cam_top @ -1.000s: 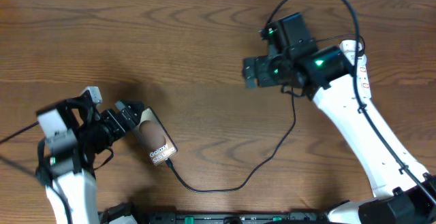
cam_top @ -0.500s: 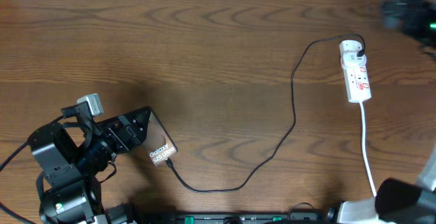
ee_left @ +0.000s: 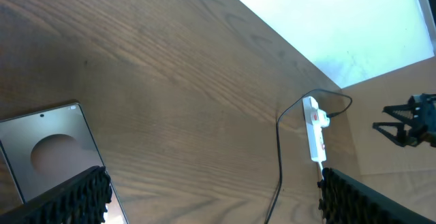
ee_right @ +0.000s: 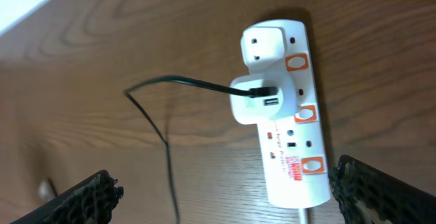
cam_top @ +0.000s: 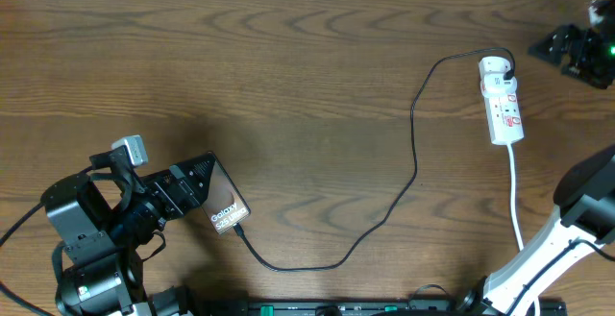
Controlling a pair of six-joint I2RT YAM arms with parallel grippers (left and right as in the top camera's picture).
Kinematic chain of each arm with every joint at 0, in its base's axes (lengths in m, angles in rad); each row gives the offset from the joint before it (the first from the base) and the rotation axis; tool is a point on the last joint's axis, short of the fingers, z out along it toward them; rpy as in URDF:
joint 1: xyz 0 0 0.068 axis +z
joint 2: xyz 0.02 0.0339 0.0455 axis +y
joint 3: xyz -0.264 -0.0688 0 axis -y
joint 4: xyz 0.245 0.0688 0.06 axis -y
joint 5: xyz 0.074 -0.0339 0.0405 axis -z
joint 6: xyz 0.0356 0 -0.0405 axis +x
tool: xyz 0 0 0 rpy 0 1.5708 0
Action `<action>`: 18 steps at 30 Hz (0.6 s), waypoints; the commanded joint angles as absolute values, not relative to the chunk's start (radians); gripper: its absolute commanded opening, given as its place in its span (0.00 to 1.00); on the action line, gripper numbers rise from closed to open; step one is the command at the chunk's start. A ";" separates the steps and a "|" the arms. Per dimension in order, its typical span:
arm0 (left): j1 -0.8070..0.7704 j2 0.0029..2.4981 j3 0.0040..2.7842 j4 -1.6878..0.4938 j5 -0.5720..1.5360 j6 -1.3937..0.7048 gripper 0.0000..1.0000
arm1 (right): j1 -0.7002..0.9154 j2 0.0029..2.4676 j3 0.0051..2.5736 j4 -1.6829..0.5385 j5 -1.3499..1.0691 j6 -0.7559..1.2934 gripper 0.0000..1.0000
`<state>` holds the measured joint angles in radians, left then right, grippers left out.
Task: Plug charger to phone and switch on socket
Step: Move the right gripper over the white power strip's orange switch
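Note:
The bronze phone (cam_top: 226,209) lies flat at the lower left, "Galaxy" lettering up; in the left wrist view the phone (ee_left: 48,149) shows its dark oval. The black charger (cam_top: 415,162) cable meets the phone's lower end, loops across the table and runs into a white adapter (ee_right: 253,101) on the socket (cam_top: 503,100). My left gripper (cam_top: 192,185) is open just left of the phone, one finger (ee_left: 68,197) over its edge, holding nothing. My right gripper (cam_top: 575,52) is open and empty, off to the right of the socket (ee_right: 289,115).
The socket's white cord (cam_top: 516,210) runs down to the front edge. My right arm's white base link (cam_top: 538,258) stands at the front right corner. A black rail (cam_top: 317,308) lines the front edge. The pale wall edge (ee_left: 327,20) borders the far side.
My right arm has swung away from above the socket to the far right edge, uncovering the socket. My left gripper has risen a little.

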<state>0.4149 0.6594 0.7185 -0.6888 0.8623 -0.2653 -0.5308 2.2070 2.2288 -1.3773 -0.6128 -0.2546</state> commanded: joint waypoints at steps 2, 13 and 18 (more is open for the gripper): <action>0.414 0.659 0.722 -0.693 0.868 -0.253 0.96 | -0.527 2.288 2.265 -1.365 -0.620 -0.353 0.99; 0.414 0.659 0.722 -0.696 0.862 -0.252 0.96 | -0.479 2.410 2.265 -1.349 -0.591 -0.369 0.99; 0.414 0.659 0.722 -0.697 0.845 -0.253 0.96 | -0.452 2.428 2.262 -1.347 -0.565 -0.368 0.99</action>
<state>0.4149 0.6594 0.7185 -0.6956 0.8566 -0.2653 -0.4763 2.4149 2.2459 -1.3487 -0.5808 -0.3508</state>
